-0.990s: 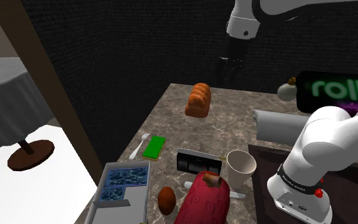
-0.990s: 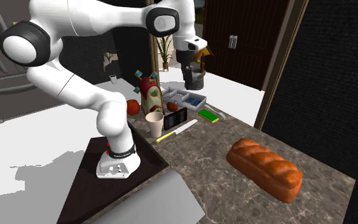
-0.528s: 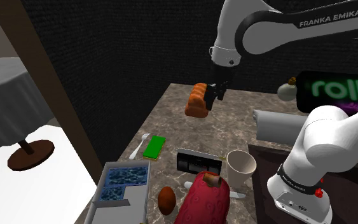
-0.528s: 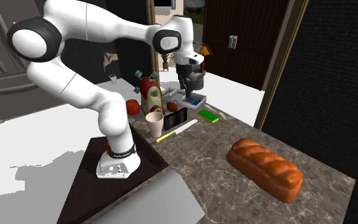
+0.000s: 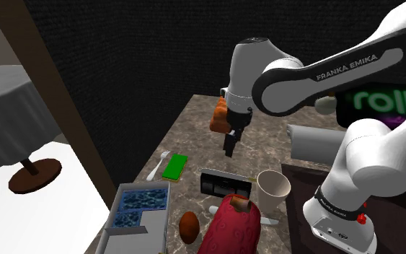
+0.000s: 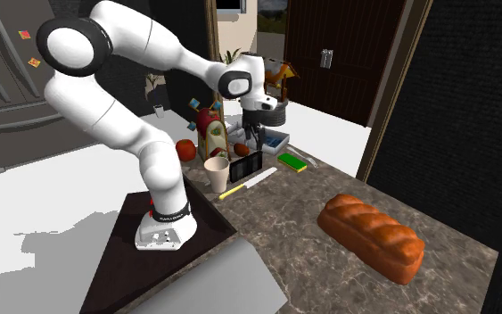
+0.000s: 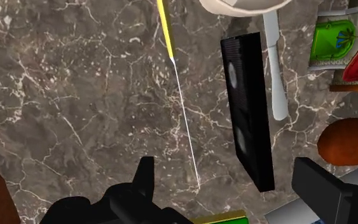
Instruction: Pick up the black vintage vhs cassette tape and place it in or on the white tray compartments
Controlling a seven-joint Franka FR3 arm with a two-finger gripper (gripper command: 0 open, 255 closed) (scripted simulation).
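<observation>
The black VHS cassette (image 5: 224,182) stands on its long edge on the marble counter, between a green sponge and a cup. It appears as a dark slab (image 6: 246,165) in the second exterior view and as a long black block (image 7: 247,108) in the wrist view. My gripper (image 5: 228,150) hangs a short way above it, pointing down, and is open (image 7: 231,191) with nothing between its fingers (image 7: 144,182). The white tray (image 5: 142,227) with blue-patterned compartments sits at the counter's near corner in the shoulder view, left of the cassette (image 6: 274,139).
A bread loaf (image 6: 372,236) lies at the far end. Near the cassette are a cup (image 5: 273,189), a yellow-handled knife (image 7: 177,83), a green sponge (image 5: 174,167), a fork (image 5: 158,164), a brown ball (image 5: 188,226) and a red object (image 5: 230,224).
The arm has swung down from high over the counter, and the gripper now hangs low just above the cassette.
</observation>
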